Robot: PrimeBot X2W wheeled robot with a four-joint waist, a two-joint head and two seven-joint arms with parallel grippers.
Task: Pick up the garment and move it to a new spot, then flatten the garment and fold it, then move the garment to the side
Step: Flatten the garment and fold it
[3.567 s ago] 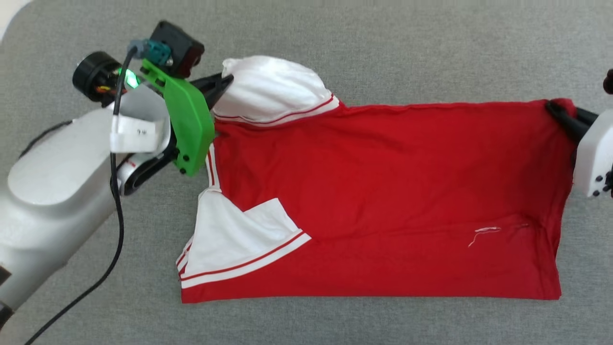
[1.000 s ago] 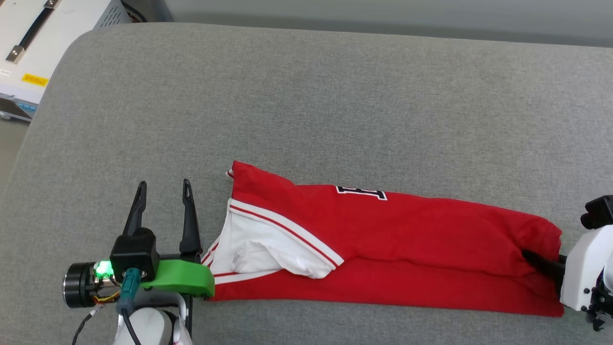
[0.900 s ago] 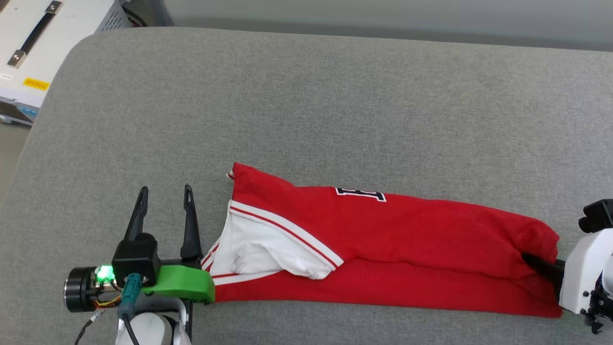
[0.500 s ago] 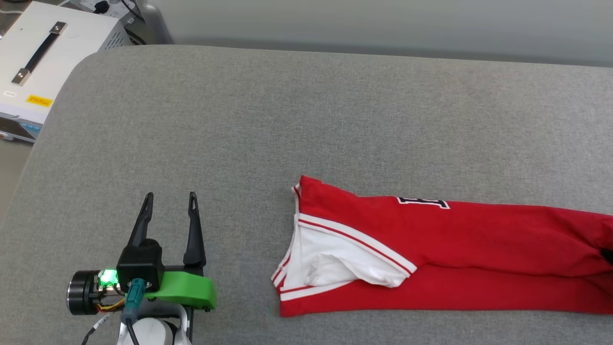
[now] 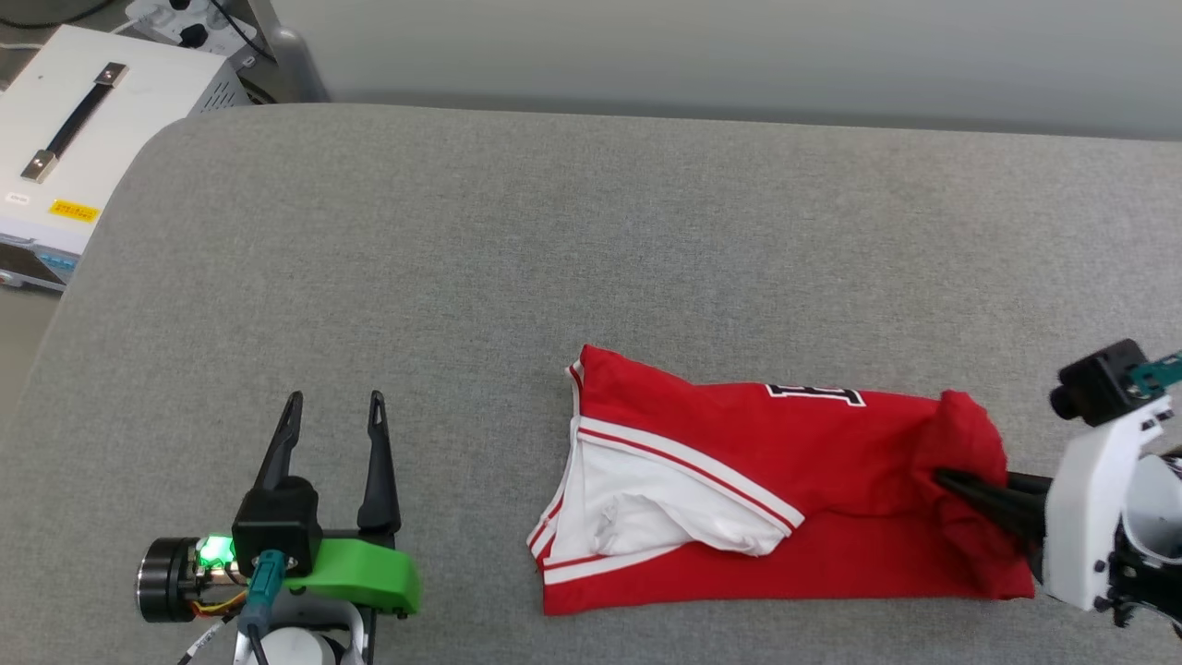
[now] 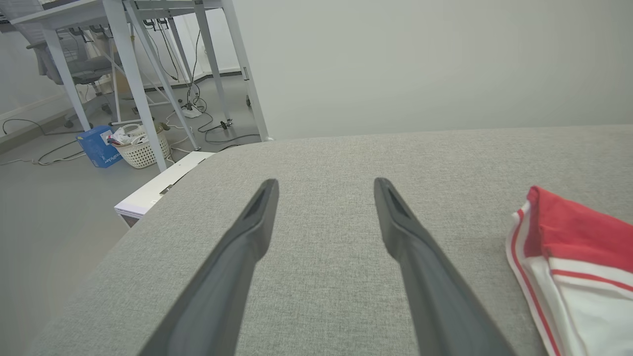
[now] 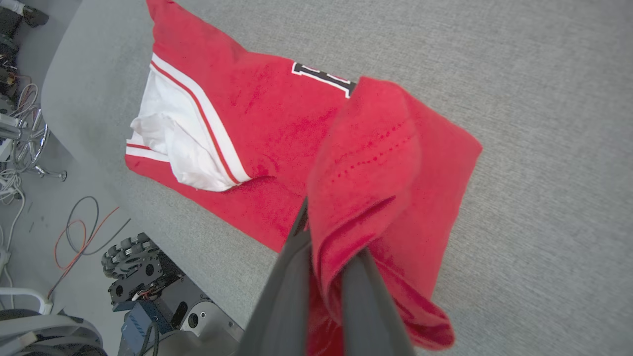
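- The garment (image 5: 739, 480) lies on the gray pad (image 5: 591, 231), in the near right part of the head view. It is folded into a long band running left to right.
- Its left end shows a white sleeve (image 5: 646, 508) with red-and-white striped trim. Black-and-white lettering (image 5: 817, 394) sits at its far edge.
- The right gripper (image 5: 940, 476) is clamped on the garment's right end, with red cloth pinched between its fingers and bunched over them.
- In the right wrist view the pinched end is raised off the pad and curls over toward the lettering. The rest of the garment lies flat.
- The left gripper (image 5: 334, 399) is at the lower left with its jaws wide apart, holding nothing, well apart from the garment.
- In the left wrist view its fingers (image 6: 247, 242) point along bare pad, with the sleeve end off to the right.
- A white box (image 5: 83, 120) with a black handle stands beyond the pad's far left corner.
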